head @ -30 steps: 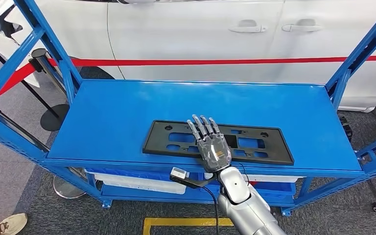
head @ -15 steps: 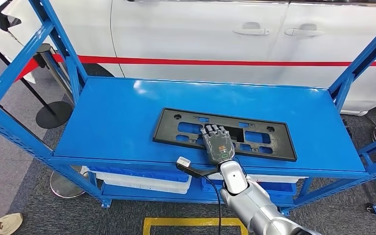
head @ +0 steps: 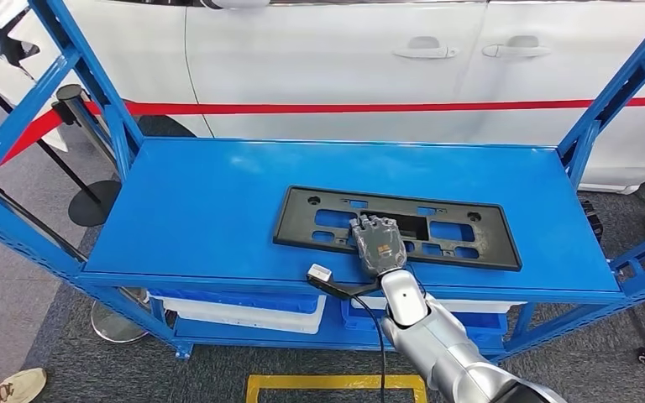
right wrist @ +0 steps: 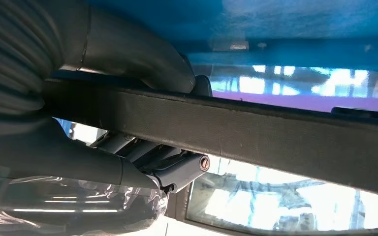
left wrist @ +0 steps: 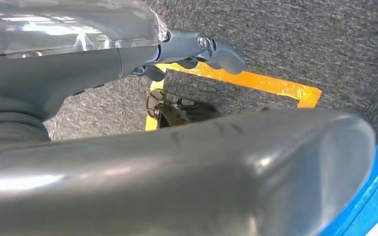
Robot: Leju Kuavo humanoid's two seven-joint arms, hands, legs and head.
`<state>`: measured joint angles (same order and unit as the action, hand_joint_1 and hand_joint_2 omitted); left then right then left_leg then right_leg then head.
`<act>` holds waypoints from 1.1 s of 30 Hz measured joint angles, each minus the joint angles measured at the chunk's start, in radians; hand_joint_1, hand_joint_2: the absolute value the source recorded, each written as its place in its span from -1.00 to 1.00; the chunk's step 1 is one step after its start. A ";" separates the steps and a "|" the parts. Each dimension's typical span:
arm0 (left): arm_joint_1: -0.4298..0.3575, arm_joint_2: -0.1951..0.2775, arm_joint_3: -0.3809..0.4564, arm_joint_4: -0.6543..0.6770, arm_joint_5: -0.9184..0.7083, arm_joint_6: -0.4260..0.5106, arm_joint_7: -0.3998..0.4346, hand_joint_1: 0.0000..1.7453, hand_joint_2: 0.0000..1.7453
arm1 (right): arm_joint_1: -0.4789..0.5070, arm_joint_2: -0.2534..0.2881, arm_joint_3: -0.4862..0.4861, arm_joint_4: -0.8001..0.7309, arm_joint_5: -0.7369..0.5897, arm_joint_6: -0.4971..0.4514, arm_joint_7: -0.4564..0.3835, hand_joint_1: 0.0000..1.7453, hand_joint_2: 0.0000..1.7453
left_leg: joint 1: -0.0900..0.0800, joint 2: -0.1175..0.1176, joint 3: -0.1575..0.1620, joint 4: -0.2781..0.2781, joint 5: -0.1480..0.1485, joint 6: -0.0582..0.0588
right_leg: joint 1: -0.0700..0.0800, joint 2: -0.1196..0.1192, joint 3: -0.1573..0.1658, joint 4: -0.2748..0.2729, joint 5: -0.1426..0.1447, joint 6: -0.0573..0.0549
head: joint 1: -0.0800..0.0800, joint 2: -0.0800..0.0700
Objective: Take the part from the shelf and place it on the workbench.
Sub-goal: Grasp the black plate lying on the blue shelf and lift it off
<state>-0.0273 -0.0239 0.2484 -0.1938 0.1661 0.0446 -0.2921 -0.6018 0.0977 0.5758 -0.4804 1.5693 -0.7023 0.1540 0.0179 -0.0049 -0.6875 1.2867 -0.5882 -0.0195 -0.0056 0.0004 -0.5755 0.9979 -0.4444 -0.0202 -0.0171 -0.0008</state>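
The part [head: 292, 228] is a long black plastic plate with several cutouts, lying on the blue shelf top [head: 201, 210] near its front edge. My right hand [head: 378, 243] reaches in from below and grips the plate's near edge at its middle, fingers curled over the top. In the right wrist view the thumb [right wrist: 138, 59] lies against one face of the plate's edge [right wrist: 275, 132] and the fingers [right wrist: 177, 169] against the other. My left hand [left wrist: 152, 162] hangs over grey carpet and holds nothing, its fingers [left wrist: 216, 49] held apart from the thumb.
A white car [head: 344, 50] with a red tape line [head: 344, 107] stands right behind the shelf. Blue uprights [head: 92, 92] rise at both shelf ends. White bins [head: 243, 311] sit on the lower level. Yellow floor tape [head: 336, 382] and a person's shoe [head: 8, 388] are below.
My right hand's fingers went from stretched flat on the plate to curled over it. The plate has slid back and to the right on the shelf.
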 joint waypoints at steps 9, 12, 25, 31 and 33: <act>0.000 0.003 0.001 0.000 -0.026 -0.003 -0.100 -1.00 1.00 | 0.007 -0.008 -0.029 -0.009 -0.004 -0.002 -0.038 0.94 1.00 | 0.003 0.001 0.121 -0.256 0.117 0.028 | 0.001 0.012 -0.014 0.031 -0.015 0.036 | 0.003 0.000; -0.002 0.004 0.001 0.000 -0.031 -0.002 -0.119 -1.00 1.00 | 0.015 -0.010 -0.053 -0.026 -0.022 -0.003 -0.080 0.94 1.00 | 0.003 0.005 0.117 -0.260 0.124 0.044 | -0.003 0.006 -0.069 0.153 -0.091 0.049 | 0.005 0.000; 0.006 0.003 0.049 0.000 0.001 -0.102 -0.251 -1.00 1.00 | 0.172 -0.032 -0.162 -0.592 -0.973 0.205 -0.782 0.94 1.00 | 0.000 0.005 0.121 -0.257 0.113 0.016 | 0.014 0.005 0.009 0.000 -0.008 0.003 | 0.003 0.000; 0.009 0.013 0.051 0.000 -0.009 -0.084 -0.210 -1.00 1.00 | 0.251 -0.054 -0.159 -0.840 -1.154 0.319 -0.825 0.94 1.00 | 0.004 0.005 0.009 -0.001 -0.010 -0.002 | 0.007 0.001 0.011 -0.009 -0.001 -0.010 | -0.001 0.000; 0.010 0.017 0.051 0.000 -0.017 -0.060 -0.177 -1.00 1.00 | 0.271 -0.074 -0.147 -0.924 -1.286 0.378 -0.843 0.94 1.00 | 0.005 0.006 0.056 -0.091 0.049 -0.005 | 0.004 0.001 0.005 0.003 -0.005 -0.005 | -0.001 0.000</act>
<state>-0.0175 -0.0069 0.2996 -0.1938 0.1487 -0.0151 -0.4691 -0.3305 0.0240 0.4292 -1.4044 0.2828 -0.3245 -0.6888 0.0234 0.0007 -0.6317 1.1959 -0.5390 -0.0241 -0.0014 0.0013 -0.5703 1.0007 -0.4491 -0.0251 -0.0177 -0.0008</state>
